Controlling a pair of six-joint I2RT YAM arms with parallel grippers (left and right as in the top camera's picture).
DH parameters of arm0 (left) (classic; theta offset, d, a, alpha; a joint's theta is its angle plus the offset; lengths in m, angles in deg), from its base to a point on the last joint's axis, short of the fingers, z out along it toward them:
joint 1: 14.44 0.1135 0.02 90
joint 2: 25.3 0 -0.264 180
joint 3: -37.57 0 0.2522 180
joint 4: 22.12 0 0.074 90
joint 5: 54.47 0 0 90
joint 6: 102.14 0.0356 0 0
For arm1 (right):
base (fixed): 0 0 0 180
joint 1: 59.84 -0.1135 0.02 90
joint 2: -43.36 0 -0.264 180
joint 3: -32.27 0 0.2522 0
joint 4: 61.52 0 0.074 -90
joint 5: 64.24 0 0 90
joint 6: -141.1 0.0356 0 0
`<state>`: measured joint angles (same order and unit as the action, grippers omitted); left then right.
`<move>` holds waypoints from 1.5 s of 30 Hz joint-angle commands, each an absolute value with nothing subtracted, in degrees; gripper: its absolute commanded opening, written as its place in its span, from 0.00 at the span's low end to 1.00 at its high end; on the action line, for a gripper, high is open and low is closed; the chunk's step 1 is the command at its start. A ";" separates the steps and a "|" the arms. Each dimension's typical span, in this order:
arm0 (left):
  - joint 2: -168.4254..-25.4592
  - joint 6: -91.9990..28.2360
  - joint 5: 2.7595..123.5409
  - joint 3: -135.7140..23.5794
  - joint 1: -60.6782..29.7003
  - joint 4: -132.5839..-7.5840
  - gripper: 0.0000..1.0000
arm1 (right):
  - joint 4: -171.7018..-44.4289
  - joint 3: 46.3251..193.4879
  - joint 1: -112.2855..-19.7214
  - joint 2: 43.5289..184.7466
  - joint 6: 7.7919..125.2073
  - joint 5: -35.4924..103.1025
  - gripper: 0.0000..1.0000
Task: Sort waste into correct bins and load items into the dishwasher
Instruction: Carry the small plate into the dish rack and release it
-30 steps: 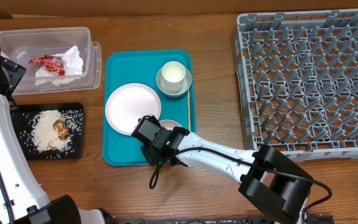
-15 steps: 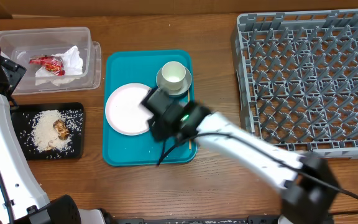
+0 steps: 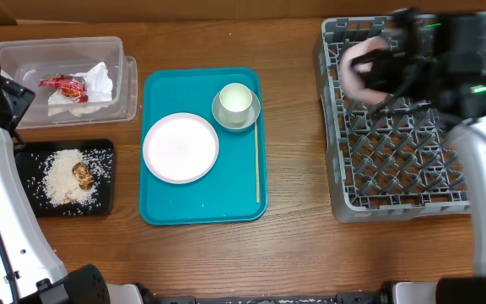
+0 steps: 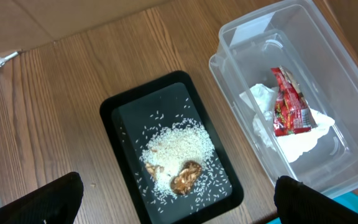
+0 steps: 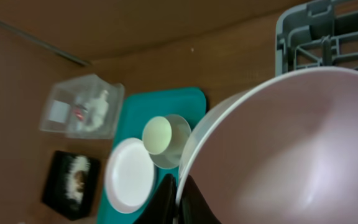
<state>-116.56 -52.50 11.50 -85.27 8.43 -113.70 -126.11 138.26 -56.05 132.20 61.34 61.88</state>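
Bowl first: I have it by the rim, my right gripper clamped with one finger inside and one outside the white wall. The bowl is tipped on its side, its hollow facing my wrist camera. From overhead it is a pale blur well to the right of the teal tray, above the far left part of the grey dish rack. The blur keeps me from telling whether it touches the pegs.

On the teal tray itself lie the large plate on the left half, the small plate at the far right corner with the cup standing on it, and the wooden stick along the right edge.

Left of the teal tray, on the far side, stands the clear tub with the napkin and the red wrapper inside. Left of the teal tray on the near side lies the black tray, holding the rice and the brown bits.

My left gripper hangs out there too, left of the teal tray, fingers spread wide and holding nothing.
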 commanded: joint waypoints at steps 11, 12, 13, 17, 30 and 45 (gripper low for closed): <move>-116.80 -53.31 11.48 -85.20 8.41 -113.63 1.00 | -113.08 139.04 -35.22 150.23 58.39 97.94 0.04; -116.80 -53.31 11.46 -85.18 8.41 -113.63 1.00 | -112.51 139.04 -35.02 151.13 58.35 97.92 0.04; -116.80 -53.31 11.46 -85.20 8.41 -113.63 1.00 | -111.79 139.04 -34.96 152.09 58.37 97.97 0.04; -116.80 -53.31 11.48 -85.20 8.41 -113.63 1.00 | -108.91 139.04 -34.96 155.52 58.78 99.06 0.04; -116.80 -53.31 11.59 -85.20 8.41 -113.63 1.00 | -92.45 139.04 -33.45 161.53 73.03 97.09 0.04; -116.80 -53.31 11.59 -85.20 8.41 -113.61 1.00 | -90.77 139.04 -33.10 162.45 74.08 91.80 0.04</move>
